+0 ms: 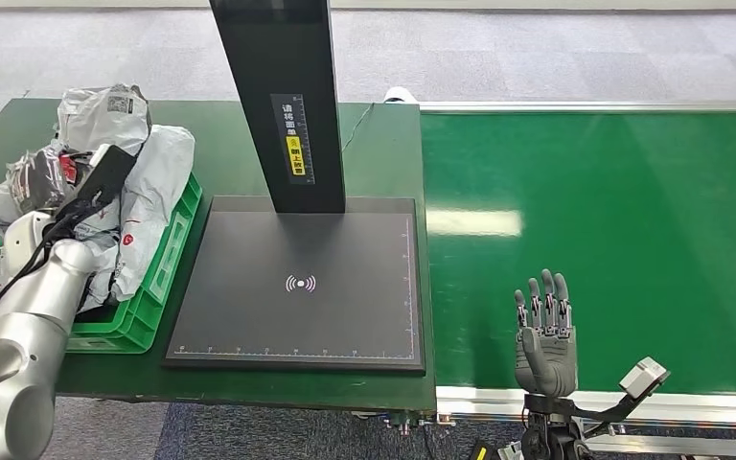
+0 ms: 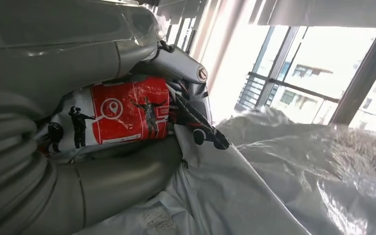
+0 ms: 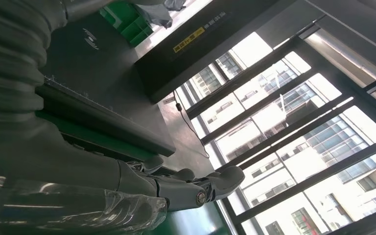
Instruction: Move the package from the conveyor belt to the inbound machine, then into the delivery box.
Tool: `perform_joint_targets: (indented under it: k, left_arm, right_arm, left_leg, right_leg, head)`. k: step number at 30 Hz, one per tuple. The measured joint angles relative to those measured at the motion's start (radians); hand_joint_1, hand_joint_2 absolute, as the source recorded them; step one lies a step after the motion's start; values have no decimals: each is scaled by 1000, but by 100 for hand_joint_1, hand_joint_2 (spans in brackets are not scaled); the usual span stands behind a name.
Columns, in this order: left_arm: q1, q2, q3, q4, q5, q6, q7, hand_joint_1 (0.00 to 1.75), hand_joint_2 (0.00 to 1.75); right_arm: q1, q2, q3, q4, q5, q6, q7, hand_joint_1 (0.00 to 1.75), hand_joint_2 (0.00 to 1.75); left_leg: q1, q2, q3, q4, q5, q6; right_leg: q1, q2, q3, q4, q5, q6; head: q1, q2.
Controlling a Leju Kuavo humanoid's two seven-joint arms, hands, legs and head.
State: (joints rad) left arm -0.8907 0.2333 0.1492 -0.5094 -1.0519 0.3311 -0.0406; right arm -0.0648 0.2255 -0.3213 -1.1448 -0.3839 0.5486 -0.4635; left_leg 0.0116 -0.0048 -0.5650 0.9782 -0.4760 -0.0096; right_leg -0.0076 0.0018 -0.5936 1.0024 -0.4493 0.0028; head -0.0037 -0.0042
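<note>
— Holding the package [image 2: 127,115], are you, or only lying against it?

— Holding it, as far as I can judge: in my left wrist view my left hand [image 2: 142,98] has its thick thumb under the soft plastic mailer with the red printed panel, and dark fingers [image 2: 196,115] curl over its top edge. It sits over the heap of bags in the green delivery box [image 1: 174,244], at the left of the desk [image 1: 383,144].

— How does it handle?

— Light and limp, I reckon. The film is glossy, creased and slippery, and it sags around whatever is inside. I would take it across the bulky middle, not by a loose corner, which would likely slide out.

— And the rest?

— Grey and white crumpled mailers piled beneath, all the same crinkly film. Next to the box lies the inbound machine [image 1: 302,287], a flat matte black plate with a dark upright post. Beyond it the conveyor belt [image 1: 613,220] is smooth green with a metal rail.

— Your other hand?

— My right hand [image 1: 544,335] hovers over the belt's near edge, fingers straight and apart, holding nothing.
</note>
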Motion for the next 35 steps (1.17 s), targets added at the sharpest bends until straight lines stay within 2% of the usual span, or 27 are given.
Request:
perform_joint_targets:
  k: [1,2,6,11,19,23,27,29,31,33,35]
  left_arm:
    - [1,-1,0,3,-3,-9,0,31,175]
    - [1,-3,0,6,-5,-17,-1,2,175]
    - [10,-14,3,7,12,-17,-52,0,175]
    - [89,-46,27,-86,134,57,-216,0,175]
    - [256,-89,43,-455,543,193,-440,0,175]
    - [404,-116,37,-676,696,249,-559,0,175]
    - [603,-185,4,-879,756,233,-642,0,175]
    - [694,-227,-45,-948,767,159,-647,0,175]
    - [765,-267,-109,-976,769,65,-648,0,175]
    - [813,-306,-170,-978,765,16,-654,0,175]
    - [839,-335,-207,-978,774,-8,-657,0,175]
  right_arm:
    - [0,0,0,0,1,0,0,0,175]
    - [-1,0,0,0,1,0,0,0,175]
    - [-4,0,0,0,3,-2,0,0,175]
    - [-5,0,-1,0,0,-5,-5,0,175]
    - [11,2,-2,0,-7,-39,-13,0,175]
    - [23,11,11,-20,86,-125,-57,0,175]
    - [40,28,46,-77,248,-261,-114,0,0]
    - [52,37,74,-106,318,-298,-134,0,0]
    - [58,45,109,-120,377,-313,-148,0,87]
    - [56,51,144,-121,427,-326,-158,0,175]
    - [52,54,168,-120,462,-348,-161,0,175]
  left_leg:
    - [0,0,0,0,0,0]
    - [0,0,0,0,0,0]
    - [0,0,0,0,0,0]
    - [0,0,0,0,0,0]
    - [0,1,0,0,-1,0]
    - [0,4,1,0,-1,-1]
    - [-1,5,1,0,-3,0]
    - [-1,5,1,0,-4,1]
    - [-1,4,0,0,-4,1]
    - [-1,4,0,0,-4,1]
    - [-1,4,1,0,-4,2]
  right_leg:
    - [0,0,0,0,0,0]
    - [0,0,0,0,0,0]
    - [0,0,0,0,0,0]
    - [0,0,0,0,0,0]
    - [0,0,0,0,0,0]
    - [0,3,0,0,0,0]
    - [-1,3,-1,-1,-1,1]
    - [-1,3,0,-1,-2,2]
    - [-1,3,0,-1,-3,2]
    - [-1,3,1,-1,-3,2]
    - [-1,3,1,-1,-3,2]
  head:
    - [0,0]
    - [0,0]
    - [0,0]
    - [0,0]
    - [0,0]
    - [0,0]
    - [0,0]
    - [0,0]
    - [0,0]
    - [0,0]
    - [0,0]
